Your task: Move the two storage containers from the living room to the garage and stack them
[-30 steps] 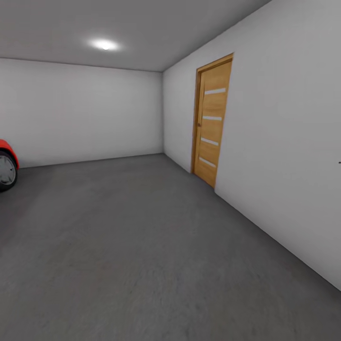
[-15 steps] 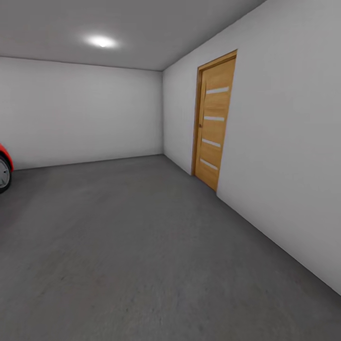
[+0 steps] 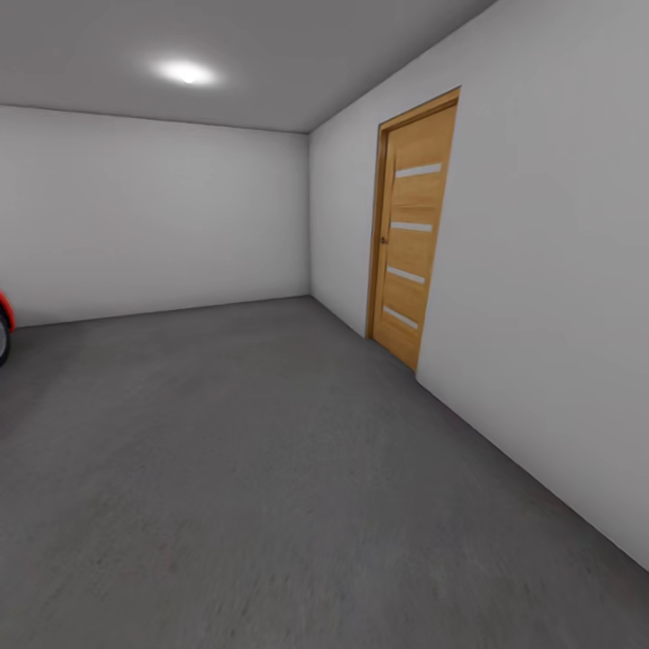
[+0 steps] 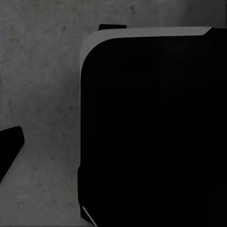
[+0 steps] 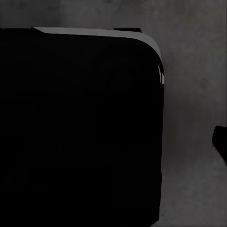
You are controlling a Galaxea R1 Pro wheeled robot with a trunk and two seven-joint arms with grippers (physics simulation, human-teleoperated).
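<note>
- Grey concrete floor [image 3: 270,469] spreads across the lower half of the head view, bare from the near edge to the far wall; this is the garage, the room where the containers are meant to end up.
- White wall [image 3: 550,297] runs down the right side of the frame, and a wooden door [image 3: 413,230] with pale glass strips is set in it at centre right, shut.
- At the far left edge, a sliver of the red car [image 3: 4,311] with the rim of a dark wheel just under it peeks in, near the back wall.
- One ceiling light [image 3: 185,72] glows at the upper left.
- No orange-red container appears in the head view, so I judge the robot to be driving through the garage, either scouting a drop spot or on its way to fetch a bin.
- In the left wrist view a big black rounded body [image 4: 151,127] with a pale top edge takes up most of the frame over grey floor; probably part of the robot itself, which suggests the arm hangs tucked at its side for travel.
- The right wrist view mirrors this: a black rounded body [image 5: 80,127] over rough grey ground.
- Whether either gripper is released or clenched cannot be told; nothing orange-red shows near them.
</note>
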